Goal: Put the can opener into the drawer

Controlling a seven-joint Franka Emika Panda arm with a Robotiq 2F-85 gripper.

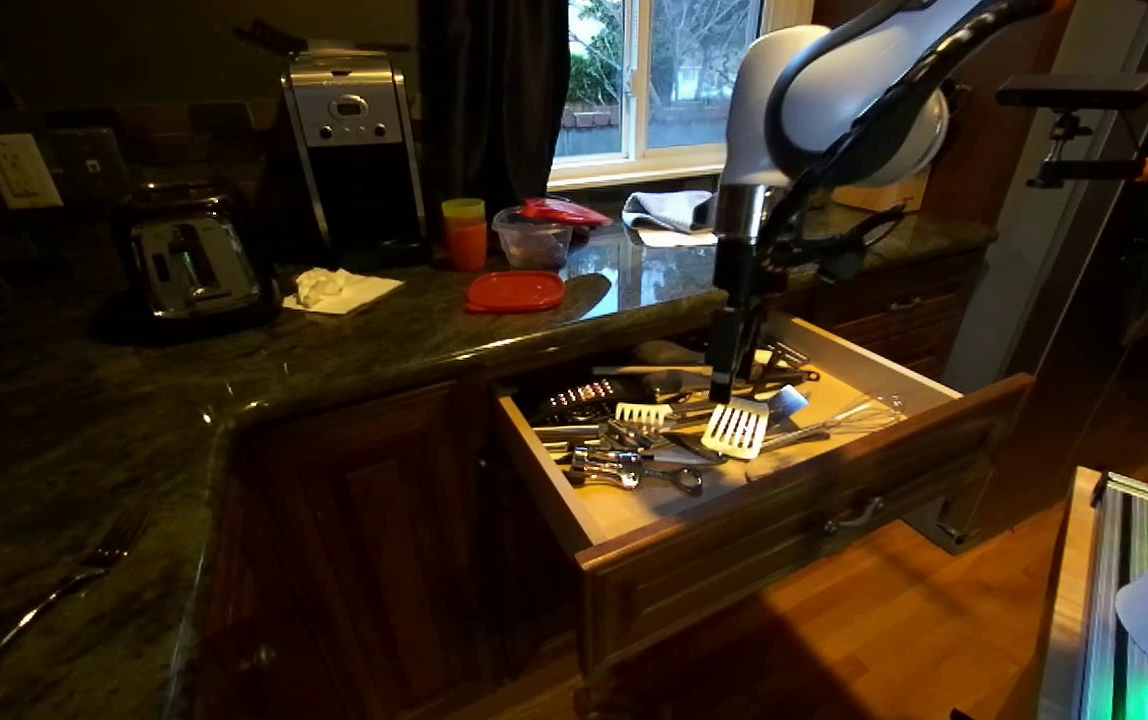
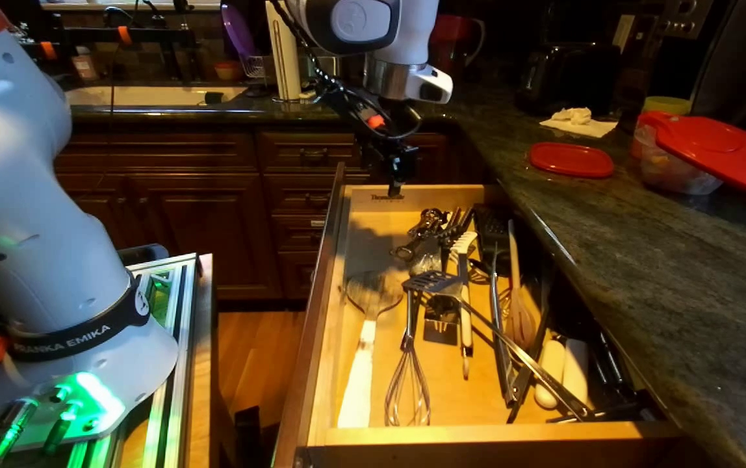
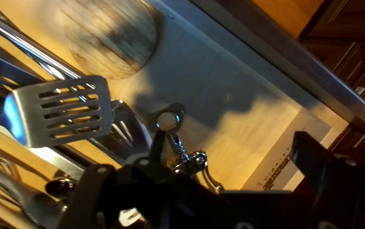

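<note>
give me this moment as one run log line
wide brown wooden drawer: pulled out | black two-finger gripper: open, over drawer | shiny ring-topped metal tool: in drawer, ungripped | can opener: not confirmed

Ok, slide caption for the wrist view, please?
Open hand above the drawer, a slotted metal spatula at frame left.

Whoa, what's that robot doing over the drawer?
A robot arm hangs over a pulled-out drawer, its jaws open and holding nothing that I can see. Its job is putting the can opener in there. A shiny ring-topped metal tool lies inside, along with a slotted spatula and a whisk, but I can't tell for sure whether that tool is the can opener.
</note>
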